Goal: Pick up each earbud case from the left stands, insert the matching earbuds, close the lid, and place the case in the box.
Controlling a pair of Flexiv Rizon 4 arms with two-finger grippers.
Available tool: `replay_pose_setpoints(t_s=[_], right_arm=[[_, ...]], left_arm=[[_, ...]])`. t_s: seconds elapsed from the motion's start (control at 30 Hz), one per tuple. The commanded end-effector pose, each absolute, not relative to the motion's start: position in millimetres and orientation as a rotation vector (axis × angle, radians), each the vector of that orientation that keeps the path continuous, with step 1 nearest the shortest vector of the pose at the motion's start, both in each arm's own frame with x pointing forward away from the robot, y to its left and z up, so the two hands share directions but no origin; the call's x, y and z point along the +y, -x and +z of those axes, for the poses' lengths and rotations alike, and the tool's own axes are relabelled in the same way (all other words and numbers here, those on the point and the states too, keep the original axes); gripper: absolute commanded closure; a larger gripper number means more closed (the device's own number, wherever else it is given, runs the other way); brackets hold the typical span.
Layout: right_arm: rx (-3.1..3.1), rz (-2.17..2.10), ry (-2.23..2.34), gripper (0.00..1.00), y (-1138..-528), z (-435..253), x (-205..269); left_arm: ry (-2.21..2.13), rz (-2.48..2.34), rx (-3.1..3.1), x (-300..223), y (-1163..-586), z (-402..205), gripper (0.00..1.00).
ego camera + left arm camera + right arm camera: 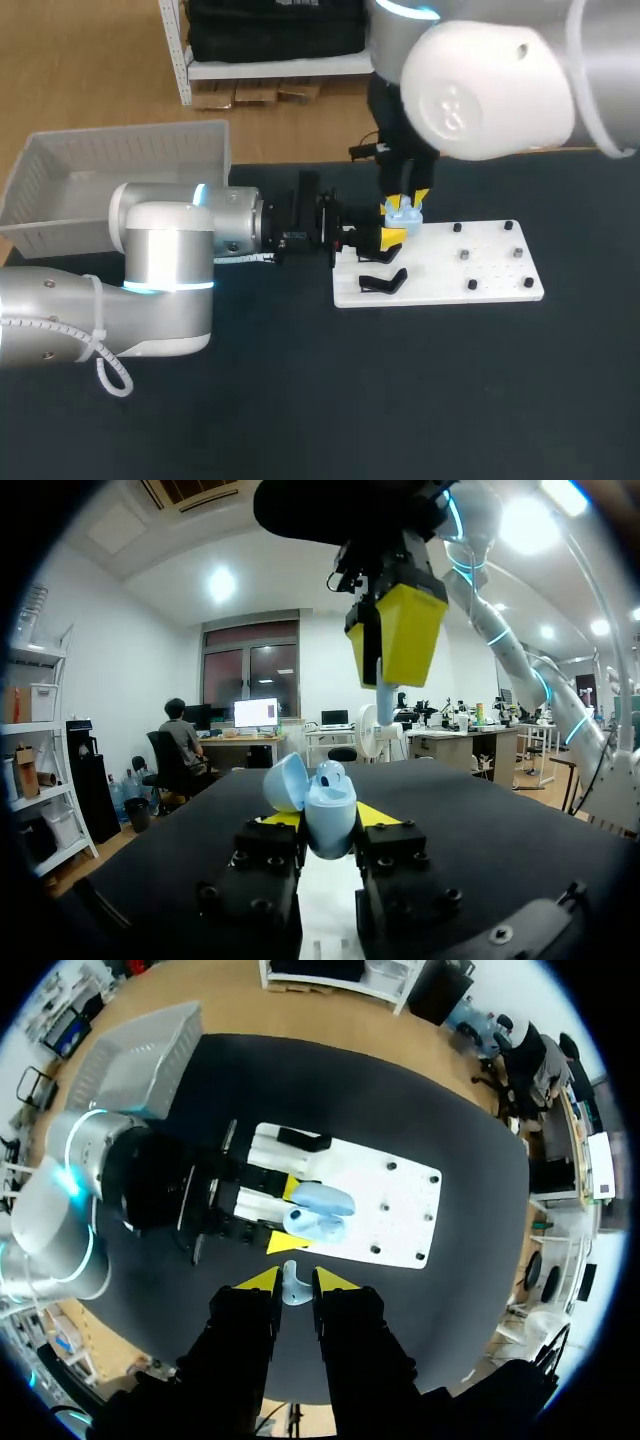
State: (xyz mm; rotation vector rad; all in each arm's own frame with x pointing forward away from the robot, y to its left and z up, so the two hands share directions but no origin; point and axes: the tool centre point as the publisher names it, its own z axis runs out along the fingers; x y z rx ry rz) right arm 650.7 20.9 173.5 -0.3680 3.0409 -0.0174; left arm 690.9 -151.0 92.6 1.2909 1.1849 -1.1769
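Note:
A light blue earbud case (404,213) is held over the left end of the white stand board (490,270), with my left gripper (392,232) shut on its body. In the left wrist view the case (330,805) sits upright between the yellow tips, its lid (284,781) swung open. Directly above it hangs my right gripper (395,640), pointing down and shut on a small white earbud (386,698). The right wrist view looks past that earbud (292,1288) straight down at the open case (318,1212).
A black stand (382,282) sits on the board's left end, and several small pegs dot its right half. The grey plastic box (120,170) stands at the table's far left, behind my left arm.

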Motion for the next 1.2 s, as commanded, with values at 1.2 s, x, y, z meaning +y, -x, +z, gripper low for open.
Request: replay_pose_setpoints(t_s=[1.2], right_arm=[[3.082,-0.048,0.369,1.00,-671,156,26]], left_arm=[[-1.285,-1.170,1.184,-151,-689,92,1.00]])
